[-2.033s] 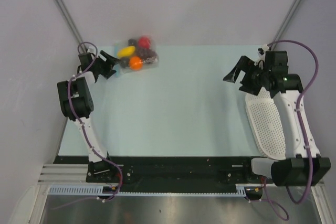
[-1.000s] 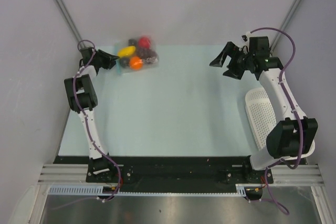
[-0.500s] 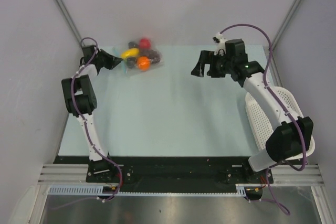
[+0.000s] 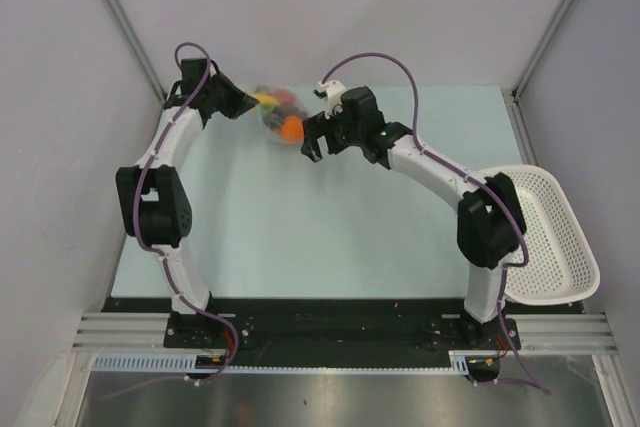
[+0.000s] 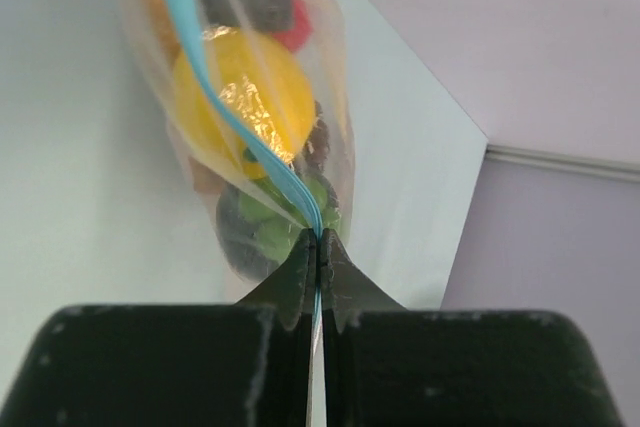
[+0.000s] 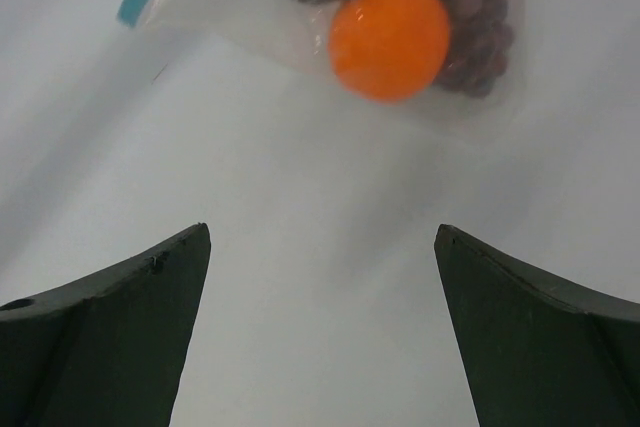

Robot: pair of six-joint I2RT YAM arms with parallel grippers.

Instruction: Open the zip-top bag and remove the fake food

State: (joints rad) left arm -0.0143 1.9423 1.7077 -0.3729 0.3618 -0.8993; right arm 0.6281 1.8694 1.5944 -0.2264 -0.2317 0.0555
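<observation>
The zip-top bag (image 4: 277, 110) is at the back of the table, blurred in the top view. My left gripper (image 4: 240, 105) is shut on its teal zip strip (image 5: 203, 72), which runs away from the closed jaws (image 5: 318, 243). Through the clear plastic I see the fake food: a yellow piece (image 5: 240, 97), a red one (image 5: 296, 21), green leaves (image 5: 282, 227), an orange ball (image 6: 390, 37) and dark purple pieces (image 6: 478, 35). My right gripper (image 4: 312, 139) is open just short of the orange ball, with only bare table between its fingers (image 6: 322, 230).
A white perforated basket (image 4: 556, 237) lies at the table's right edge, beside the right arm's base. Grey walls close in behind and on both sides. The bag hangs close to the back wall.
The left gripper closed on the bag's zip strip and lifted the bag. The right arm swung left across the table to the bag, uncovering the basket.
</observation>
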